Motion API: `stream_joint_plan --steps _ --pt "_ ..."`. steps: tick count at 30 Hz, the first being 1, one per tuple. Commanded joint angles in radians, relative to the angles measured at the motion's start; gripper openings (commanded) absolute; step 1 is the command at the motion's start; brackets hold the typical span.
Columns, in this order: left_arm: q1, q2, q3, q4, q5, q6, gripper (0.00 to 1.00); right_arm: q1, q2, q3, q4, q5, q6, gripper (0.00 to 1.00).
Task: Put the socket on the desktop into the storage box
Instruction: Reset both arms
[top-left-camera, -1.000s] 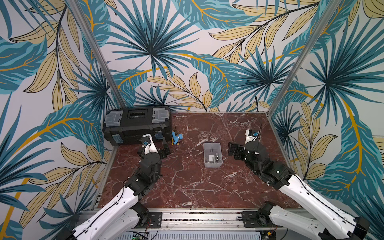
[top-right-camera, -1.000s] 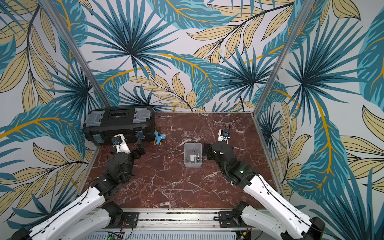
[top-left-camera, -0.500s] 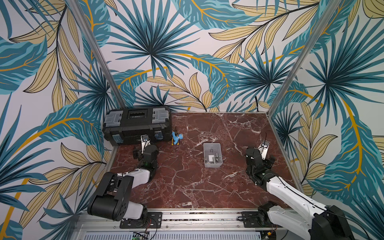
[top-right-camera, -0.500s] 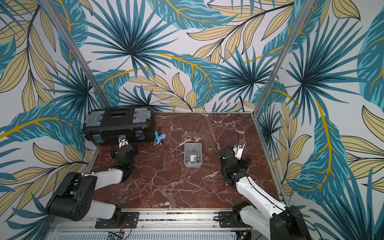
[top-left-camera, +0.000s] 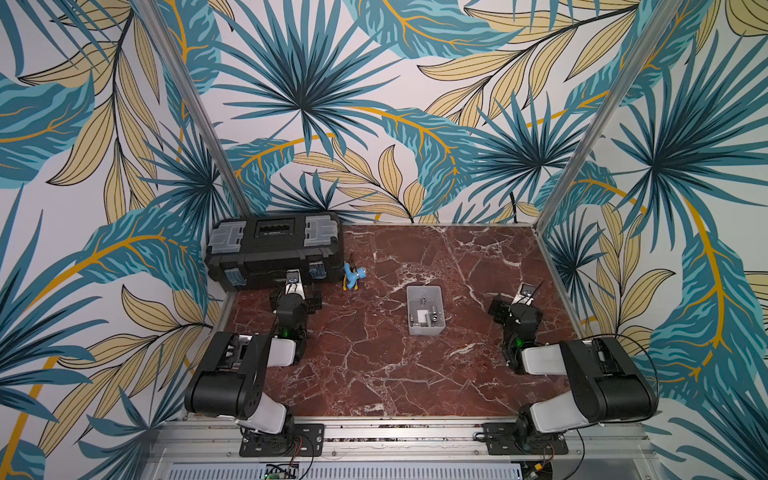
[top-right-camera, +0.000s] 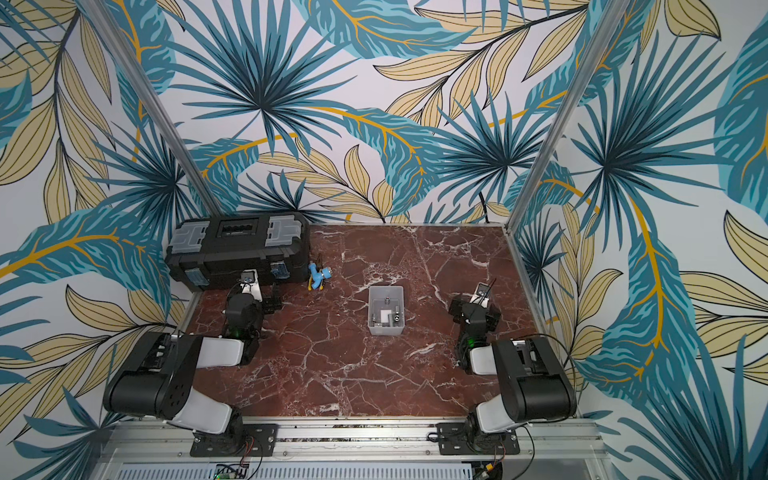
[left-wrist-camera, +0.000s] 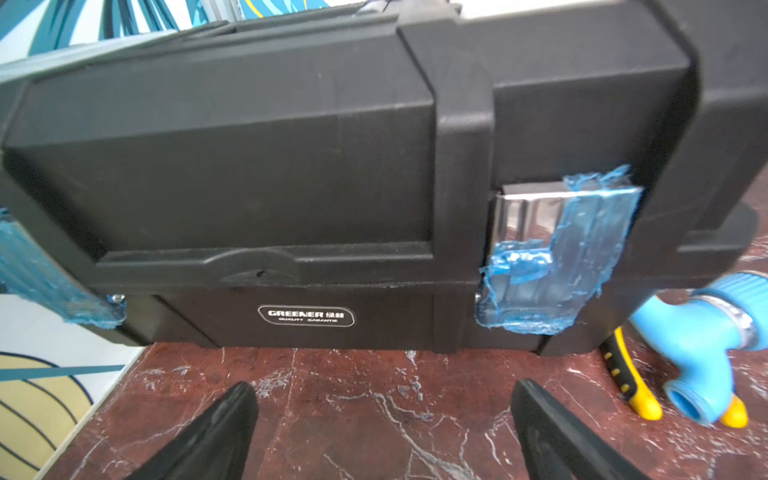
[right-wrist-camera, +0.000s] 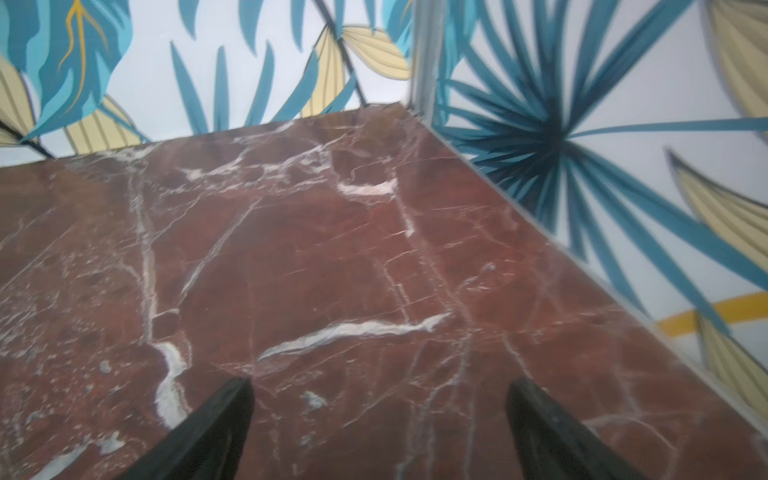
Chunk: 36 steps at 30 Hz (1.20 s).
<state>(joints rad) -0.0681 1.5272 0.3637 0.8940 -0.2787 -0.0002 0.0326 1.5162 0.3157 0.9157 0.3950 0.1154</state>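
desktop (top-left-camera: 374, 353): glossy red-brown marble, white veins | storage box (top-left-camera: 426, 331): small translucent grey plastic rectangle, mid-desktop | sockets (top-left-camera: 433, 318): small shiny metal cylinders inside the box, beside white label (top-left-camera: 422, 316) | left gripper (left-wrist-camera: 386, 399): black tapered jaws spread wide, empty, facing matte black toolbox (left-wrist-camera: 249, 166) | right gripper (right-wrist-camera: 382, 390): jaws spread wide, empty, above marble

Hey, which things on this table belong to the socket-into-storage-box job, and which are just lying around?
Belong to the job:
- storage box
- small metal sockets, already inside it
- desktop

Just lying about:
- black toolbox
- blue pipe fitting
- yellow-handled tool beside the fitting
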Motion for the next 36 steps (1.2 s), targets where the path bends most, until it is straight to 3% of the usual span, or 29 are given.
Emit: stream_joint_plan --steps 1,36 --pt "0.006 -0.016 0.002 -0.008 0.024 -0.002 1.00 -0.005 0.000 0.051 0.026 -0.119 -0.038 1.00" --pt "-0.018 -0.009 0.027 -0.043 0.000 0.022 1.00 0.006 -0.013 0.066 -0.020 -0.106 -0.042 1.00"
